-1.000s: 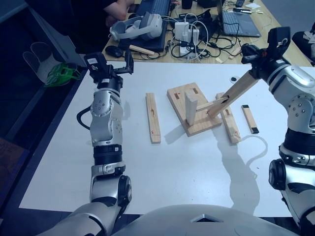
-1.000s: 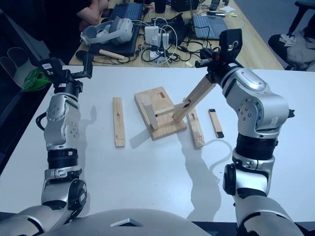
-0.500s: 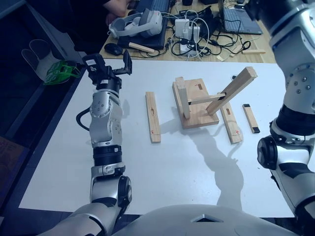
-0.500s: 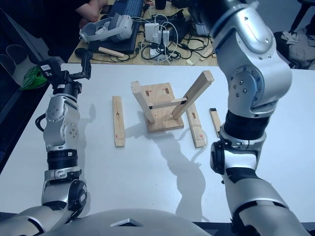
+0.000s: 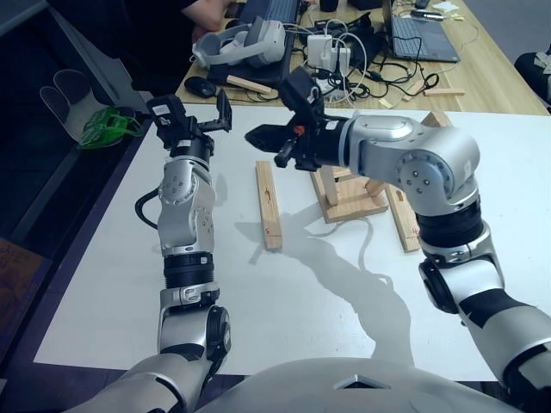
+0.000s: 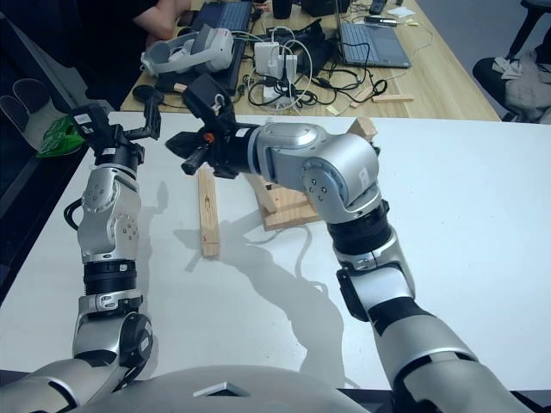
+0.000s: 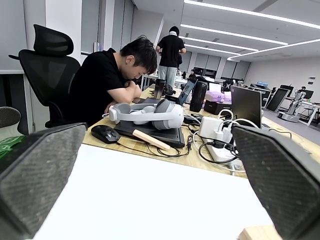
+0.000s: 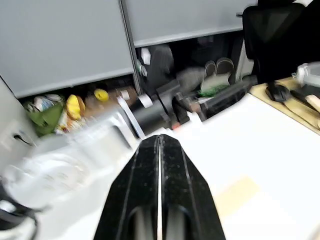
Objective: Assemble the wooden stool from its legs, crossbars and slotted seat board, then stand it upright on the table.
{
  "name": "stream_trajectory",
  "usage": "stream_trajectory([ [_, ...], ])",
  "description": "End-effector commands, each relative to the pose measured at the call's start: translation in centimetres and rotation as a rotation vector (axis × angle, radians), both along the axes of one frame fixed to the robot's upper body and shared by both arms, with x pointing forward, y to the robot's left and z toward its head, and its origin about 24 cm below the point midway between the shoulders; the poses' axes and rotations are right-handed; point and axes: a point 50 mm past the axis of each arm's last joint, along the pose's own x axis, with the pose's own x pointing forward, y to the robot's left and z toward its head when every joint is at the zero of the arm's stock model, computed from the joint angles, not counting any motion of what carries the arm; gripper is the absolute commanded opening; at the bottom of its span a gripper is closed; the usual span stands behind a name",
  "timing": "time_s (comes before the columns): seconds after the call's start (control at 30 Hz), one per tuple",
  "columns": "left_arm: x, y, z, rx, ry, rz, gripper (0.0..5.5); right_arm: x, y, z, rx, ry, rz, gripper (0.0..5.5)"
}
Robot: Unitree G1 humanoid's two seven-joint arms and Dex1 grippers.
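Observation:
The slotted seat board (image 5: 351, 205) lies flat mid-table with a short leg (image 5: 326, 184) standing in it, partly hidden behind my right arm. The top of a tilted leg (image 6: 366, 128) shows past that arm. One loose leg (image 5: 269, 206) lies left of the board, and another wooden piece (image 5: 403, 220) lies to its right. My right gripper (image 5: 256, 136) hangs above the far end of the loose leg, fingers (image 8: 145, 165) shut with nothing between them. Raised near the table's far left corner, my left gripper (image 5: 203, 122) is open and its pads (image 7: 37, 172) hold nothing.
Behind the white table (image 5: 215, 310) stands a wooden desk (image 5: 482, 69) with a headset (image 5: 241, 45), a mouse (image 5: 200, 88), laptops and tangled cables. A green object (image 5: 108, 127) sits off the table's left edge. My right arm stretches across the board.
My right gripper swung across to the left, over the loose leg. The seat board turned a little. The left arm stayed put.

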Motion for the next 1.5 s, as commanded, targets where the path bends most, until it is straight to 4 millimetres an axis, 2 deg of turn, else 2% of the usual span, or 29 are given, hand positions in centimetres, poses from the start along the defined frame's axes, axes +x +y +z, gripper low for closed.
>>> stream_trajectory([
  [0.03, 0.1, 0.1, 0.3, 0.003, -0.005, 0.001, 5.40, 0.0, -1.9, -5.8, -0.112, 0.192, -0.101, 0.01],
  [0.13, 0.1, 0.0, 0.1, 0.012, 0.004, -0.007, 5.40, -0.2, -0.9, -2.3, 0.054, -0.031, -0.077, 0.01],
  [0.2, 0.1, 0.1, -0.1, 0.018, 0.008, -0.008, 5.40, -0.7, -0.8, -0.1, 0.106, -0.210, -0.058, 0.01],
  [0.3, 0.0, 0.3, -0.3, 0.023, 0.013, 0.001, 5.40, -1.7, -0.4, 2.1, 0.039, -0.567, -0.008, 0.01],
  [0.37, 0.0, 0.3, -0.4, 0.024, 0.012, 0.002, 5.40, -2.7, 0.2, 2.5, 0.017, -0.691, 0.054, 0.01],
  [0.47, 0.0, 0.2, -0.4, 0.023, 0.008, 0.003, 5.40, -4.1, 1.1, 1.7, 0.049, -0.634, 0.178, 0.01],
  [0.57, 0.1, 0.2, -0.4, 0.023, 0.005, 0.002, 5.40, -4.1, 1.4, 0.6, 0.042, -0.511, 0.233, 0.01],
  [0.67, 0.1, 0.3, -0.4, 0.023, 0.004, 0.006, 5.40, -2.9, 1.9, -1.4, -0.044, -0.436, 0.206, 0.01],
  [0.77, 0.0, 0.2, -0.5, 0.020, 0.005, 0.010, 5.40, -2.1, 2.8, -2.5, -0.025, -0.345, 0.180, 0.01],
  [0.93, 0.0, 0.3, -0.6, 0.017, 0.004, 0.014, 5.40, -1.1, 2.1, -4.7, -0.129, -0.389, 0.058, 0.01],
  [1.1, -0.2, 0.5, -0.8, 0.019, 0.007, 0.022, 5.40, -0.4, -1.9, -5.1, -0.201, -0.486, -0.257, 0.01],
  [1.27, -0.4, 0.7, -1.1, 0.019, 0.013, 0.038, 5.40, -1.4, -8.0, -4.3, -0.253, -0.472, -0.466, 0.01],
  [1.4, -0.5, 0.9, -1.2, 0.020, 0.013, 0.045, 5.40, -1.0, -12.8, -3.5, -0.232, -0.492, -0.786, 0.01],
  [1.5, -0.5, 0.9, -1.1, 0.021, 0.012, 0.047, 5.40, -0.6, -16.3, -4.0, -0.253, -0.434, -1.026, 0.01],
])
